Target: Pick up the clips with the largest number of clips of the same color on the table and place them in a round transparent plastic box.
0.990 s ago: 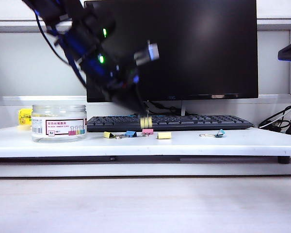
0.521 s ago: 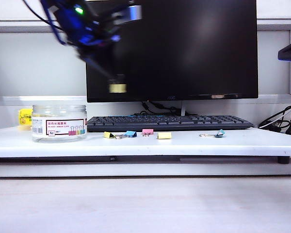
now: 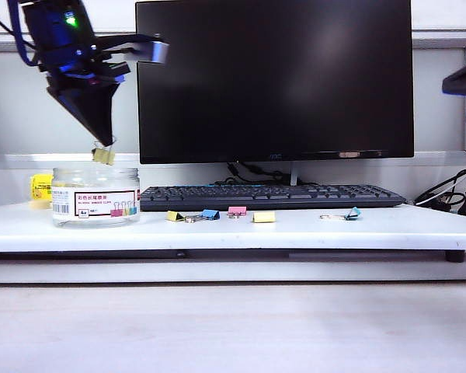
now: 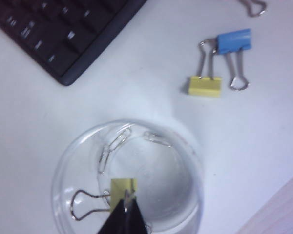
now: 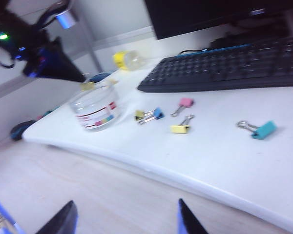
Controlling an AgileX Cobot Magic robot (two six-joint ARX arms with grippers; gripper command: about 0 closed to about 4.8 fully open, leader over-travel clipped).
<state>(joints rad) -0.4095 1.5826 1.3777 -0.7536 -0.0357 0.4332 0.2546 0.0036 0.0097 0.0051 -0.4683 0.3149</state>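
left gripper (image 3: pixel 102 148) clenched on yellow clip (image 3: pixel 103 156), hanging just above open mouth of round transparent plastic box (image 3: pixel 95 196) at left end of white table (image 3: pixel 311 229). two more yellow clips (image 3: pixel 175 216) (image 3: pixel 263 217) lie on table before keyboard (image 3: pixel 272 196). right gripper (image 5: pixel 124 217) off table edge, fingers spread, holding nothing.

Exterior frontal, wrists overhead and oblique — all share the jar (image 3: pixel 95 196).

Left gripper (image 4: pixel 126 210) over the clear round box (image 4: pixel 75 151), pinching a yellow clip (image 4: pixel 123 189).
Beside the box lie another yellow clip (image 4: pixel 205 86) and a blue clip (image 4: pixel 234 40); a keyboard (image 4: pixel 58 30) sits farther off.
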